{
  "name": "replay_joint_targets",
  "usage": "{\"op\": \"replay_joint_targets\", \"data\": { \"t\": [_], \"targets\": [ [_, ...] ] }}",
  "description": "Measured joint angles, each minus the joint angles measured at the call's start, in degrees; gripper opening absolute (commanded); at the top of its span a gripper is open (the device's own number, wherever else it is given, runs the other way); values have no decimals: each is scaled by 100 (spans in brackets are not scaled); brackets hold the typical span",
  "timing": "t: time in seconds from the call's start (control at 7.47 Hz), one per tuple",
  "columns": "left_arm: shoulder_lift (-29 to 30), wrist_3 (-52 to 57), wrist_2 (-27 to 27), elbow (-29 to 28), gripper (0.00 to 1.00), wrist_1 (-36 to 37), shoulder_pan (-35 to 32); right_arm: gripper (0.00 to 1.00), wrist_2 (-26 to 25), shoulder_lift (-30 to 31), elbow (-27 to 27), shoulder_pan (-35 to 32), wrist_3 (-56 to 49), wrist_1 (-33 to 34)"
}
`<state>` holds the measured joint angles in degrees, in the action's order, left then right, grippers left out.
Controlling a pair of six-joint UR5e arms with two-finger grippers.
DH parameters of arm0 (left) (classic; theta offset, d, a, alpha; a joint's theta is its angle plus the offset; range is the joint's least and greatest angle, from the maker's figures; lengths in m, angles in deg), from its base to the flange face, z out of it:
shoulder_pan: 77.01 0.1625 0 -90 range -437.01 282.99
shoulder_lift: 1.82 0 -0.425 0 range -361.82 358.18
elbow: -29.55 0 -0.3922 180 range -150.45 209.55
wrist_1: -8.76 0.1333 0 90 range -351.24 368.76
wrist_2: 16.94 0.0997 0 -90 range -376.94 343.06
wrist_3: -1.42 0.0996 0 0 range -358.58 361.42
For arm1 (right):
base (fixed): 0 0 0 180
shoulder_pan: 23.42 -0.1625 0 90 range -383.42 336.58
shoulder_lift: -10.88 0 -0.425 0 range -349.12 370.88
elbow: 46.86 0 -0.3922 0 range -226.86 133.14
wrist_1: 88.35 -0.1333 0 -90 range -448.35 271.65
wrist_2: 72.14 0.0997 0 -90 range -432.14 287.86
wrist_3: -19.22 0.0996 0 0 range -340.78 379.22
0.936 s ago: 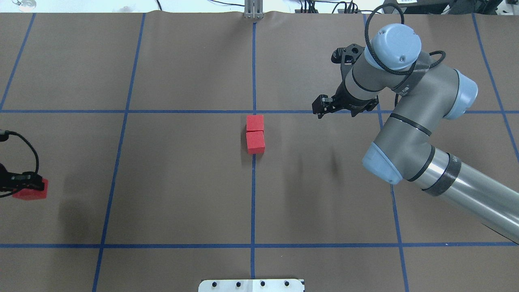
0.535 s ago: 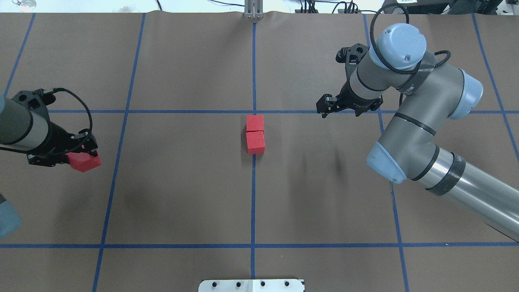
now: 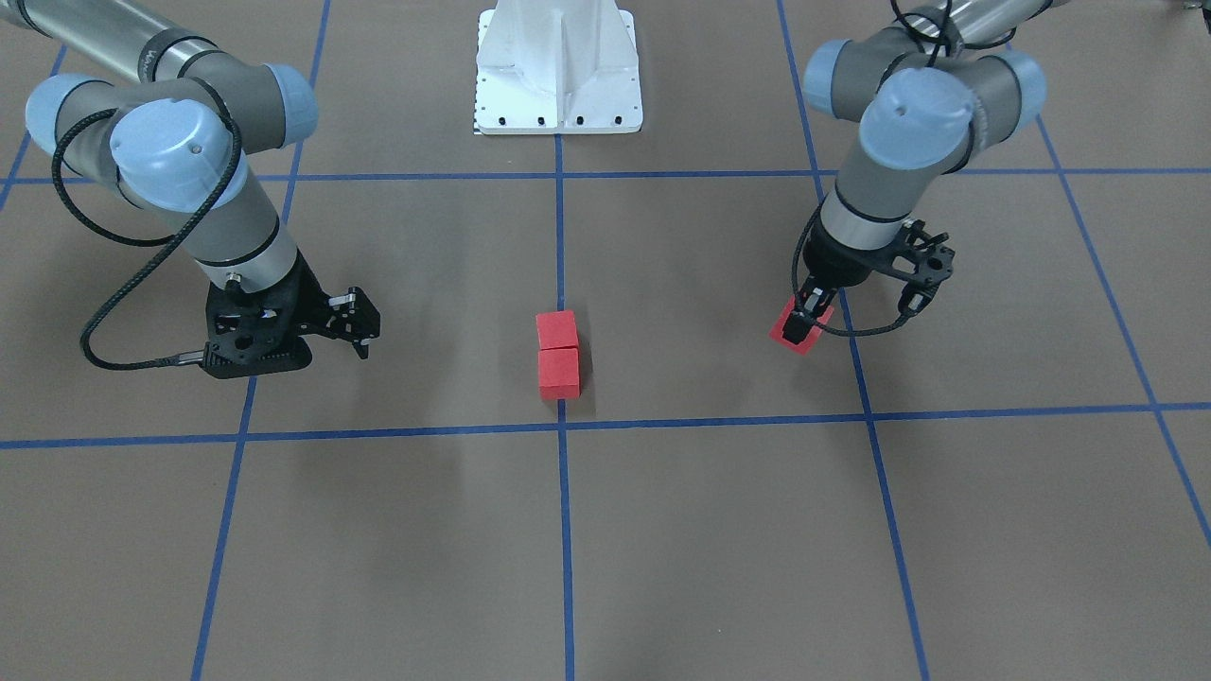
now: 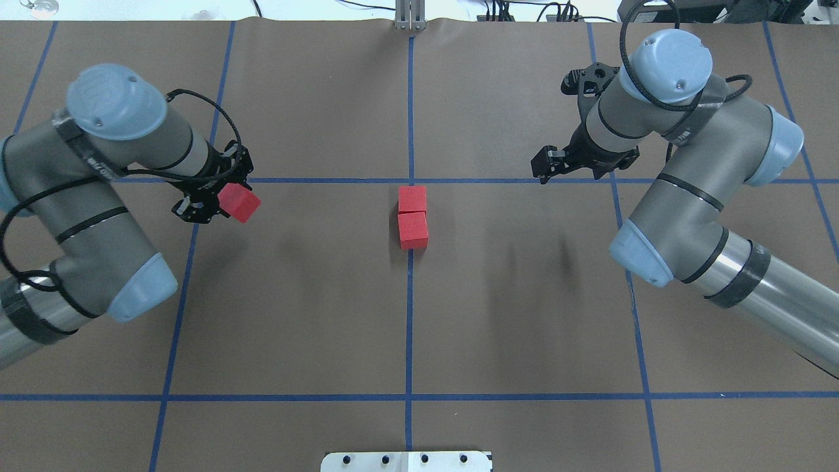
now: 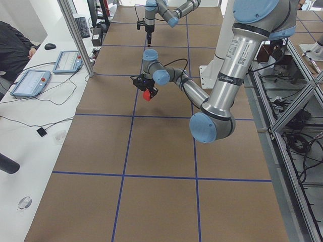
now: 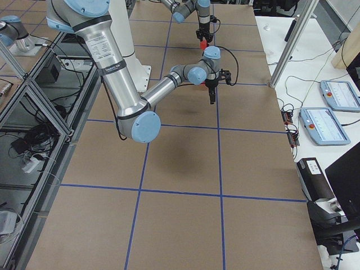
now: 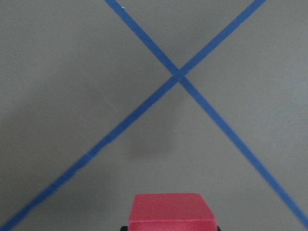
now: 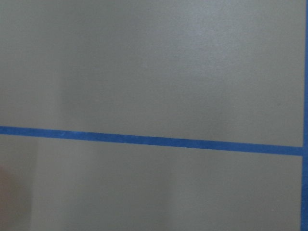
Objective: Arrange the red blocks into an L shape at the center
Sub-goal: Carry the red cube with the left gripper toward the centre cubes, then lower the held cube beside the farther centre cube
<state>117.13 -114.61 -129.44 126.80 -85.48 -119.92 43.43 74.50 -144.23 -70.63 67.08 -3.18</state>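
A: Front view first. Where's the loose cube?
B: The third red block [image 3: 781, 331] is pinched in the left gripper [image 3: 804, 322], seemingly clear of the paper [image 3: 662, 530] and well apart from the pair. The right gripper [image 3: 358, 323] hangs off to the other side, jaws spread on nothing.
A: And overhead?
B: The two placed red blocks [image 4: 413, 226] touch face to face along the middle tape line [image 4: 409, 314], just on the robot's side of the centre crossing [image 4: 411, 180]. The held cube sits turned against the grid, so I'd square it up before lowering.
A: Side cameras?
B: From the left end the cube shows red under the left gripper. From the right end it's a small red spot far off. Neither helps with alignment.
A: Wrist cameras?
B: The left one has the cube at its bottom edge, with a different tape crossing [image 7: 179, 76] ahead, not the middle one. The right one sees only paper and tape.
A: So how to finish well?
B: Carry it high and come down beside one end block, not at the seam. Get the side faces flush and just touching, then let go without nudging the pair
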Motion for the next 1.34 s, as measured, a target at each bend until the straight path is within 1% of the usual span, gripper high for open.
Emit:
{"op": "replay_joint_targets", "data": {
  "t": [0.27,0.4,0.54,0.8,1.07,1.34],
  "targets": [
    [1317,-765,281,-1053,0,764,200,99,157,233,7,-295,-549,4],
    [1789,-1171,331,-1540,0,904,267,99,351,318,4,-411,-713,-1],
    [2115,-1549,350,-1903,0,954,301,99,533,389,0,-508,-927,-2],
    [2369,-1985,352,-2257,0,971,350,99,716,478,-13,-593,-1157,-2],
    [2581,-2382,346,-2542,0,907,500,99,736,516,-31,-600,-1189,-10],
    [2759,-2577,339,-2681,0,819,537,99,739,540,-32,-598,-1187,-11]
  ]
}}
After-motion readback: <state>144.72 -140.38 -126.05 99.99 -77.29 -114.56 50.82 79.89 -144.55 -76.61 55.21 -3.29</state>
